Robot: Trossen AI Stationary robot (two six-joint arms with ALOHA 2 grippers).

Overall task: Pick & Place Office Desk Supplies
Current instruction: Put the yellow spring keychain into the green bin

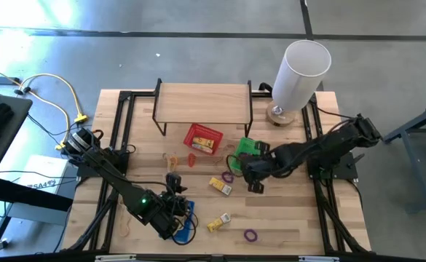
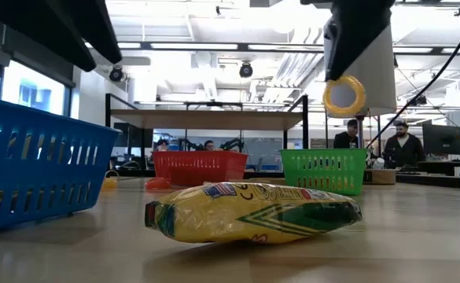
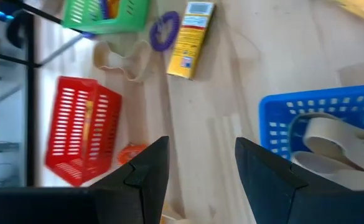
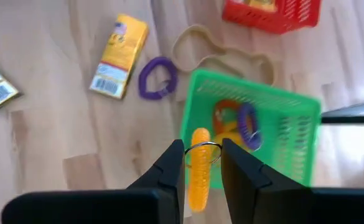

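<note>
A robotics lab or workshop was shown; a wooden table (image 1: pixel 285 211) on a black metal frame (image 1: pixel 322 211) was set on a grey concrete floor (image 1: pixel 198 58), with two dark arms mounted at its sides; yellow cables (image 1: pixel 56 98) were trailed across the floor beside it; in the low view an open hall was seen behind the table, with ceiling strip lights (image 2: pixel 214 45), exposed ducts (image 2: pixel 292 67) and a camera (image 2: pixel 246 70) hung overhead; people (image 2: pixel 402 145) were seen at benches by a monitor (image 2: pixel 442 140); other robot arms (image 2: pixel 233 144) were glimpsed far back.
</note>
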